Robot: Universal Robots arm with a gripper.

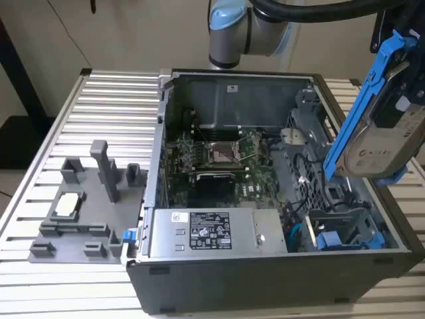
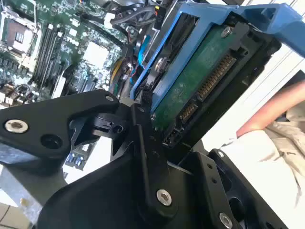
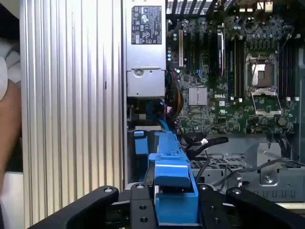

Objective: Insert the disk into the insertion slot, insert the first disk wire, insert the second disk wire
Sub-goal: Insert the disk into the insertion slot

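In the exterior view the disk (image 1: 378, 143) hangs tilted above the computer case (image 1: 219, 279), long axis running 1 to 7 o'clock. The slot (image 1: 340, 224) lies at 7 o'clock from its lower end, apart.

The second wrist view shows the gripper (image 2: 172, 133) clenched on the disk's blue frame (image 2: 214, 19), connector pins (image 2: 214, 76) exposed.

The first wrist view sights along the frame's edge, between the fingers (image 3: 139, 202), toward the circuit board (image 3: 224, 95).

Slatted table (image 1: 113, 100) with computer case (image 1: 265, 282), grey fixture (image 1: 86, 203)
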